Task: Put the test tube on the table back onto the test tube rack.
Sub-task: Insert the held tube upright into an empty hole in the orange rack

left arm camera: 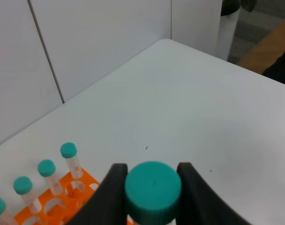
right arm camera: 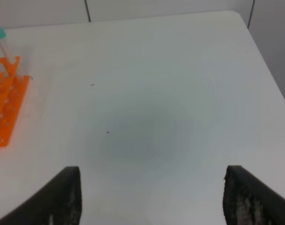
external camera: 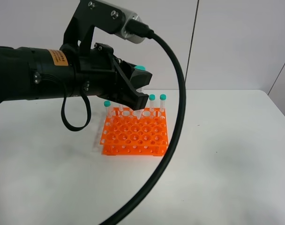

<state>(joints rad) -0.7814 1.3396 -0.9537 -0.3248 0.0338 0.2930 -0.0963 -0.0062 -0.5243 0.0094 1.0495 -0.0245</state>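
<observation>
Clamped on the body of the test tube (left arm camera: 153, 188), the left gripper (external camera: 135, 91) holds it tip-down high above the table, so the next move is probably centring on a free hole and lowering, while the right gripper (right arm camera: 154, 190) gapes empty.

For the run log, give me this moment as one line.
left claw: shut on test tube body | tube tip: in the air, high above table | right claw: open, over table
</observation>
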